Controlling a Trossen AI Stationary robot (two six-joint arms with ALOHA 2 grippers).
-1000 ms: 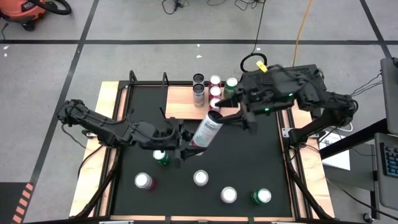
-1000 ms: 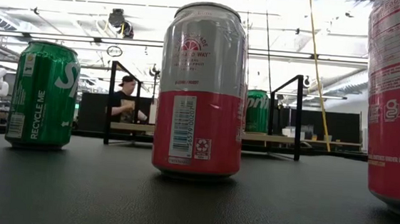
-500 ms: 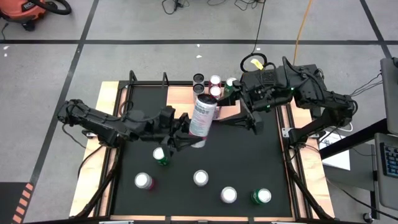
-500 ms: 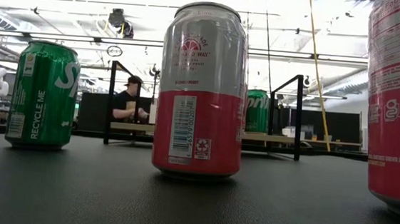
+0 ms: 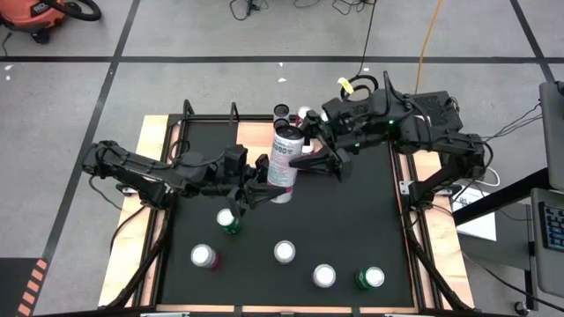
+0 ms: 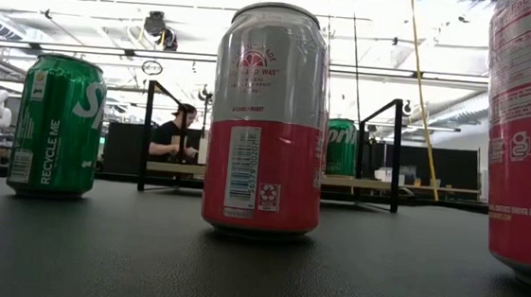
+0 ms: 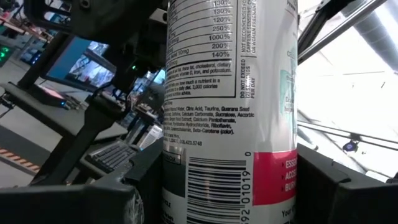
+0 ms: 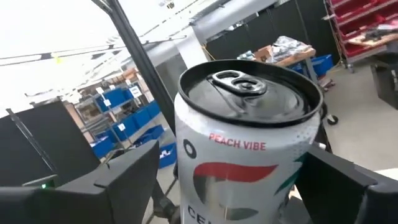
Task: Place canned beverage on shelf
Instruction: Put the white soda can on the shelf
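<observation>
A tall white-and-pink can [image 5: 283, 165] hangs nearly upright above the middle of the black mat. My left gripper [image 5: 264, 179] is shut on its lower part. My right gripper [image 5: 306, 155] is open; its fingers stand on either side of the can's upper part [image 8: 249, 149], and I see no touch. The wooden shelf [image 5: 257, 134] lies at the mat's far edge between black brackets, with several cans [image 5: 282, 113] standing on it. In the low view the shelf [image 6: 268, 175] carries a green can [image 6: 342, 147]. My left gripper pinches the can's lower wall [image 7: 217, 186] between its two fingers, one on each side. The fingers come from the table's left, slanting a little upward, and lie across the can. The can is lifted clear of the mat, top up and almost upright.
Loose cans stand on the near half of the mat: a green one [image 5: 228, 220] just under my left arm, white-topped ones [image 5: 204, 256] [image 5: 284, 252] [image 5: 323, 276], and a green one [image 5: 371, 278]. A person sits beyond the table in the low view [image 6: 174, 134].
My left gripper has tipped upward and gone a little toward the far edge, bringing the can from a strong tilt to nearly upright. My right gripper has gone toward the table's left and now has its fingers around the can's top.
</observation>
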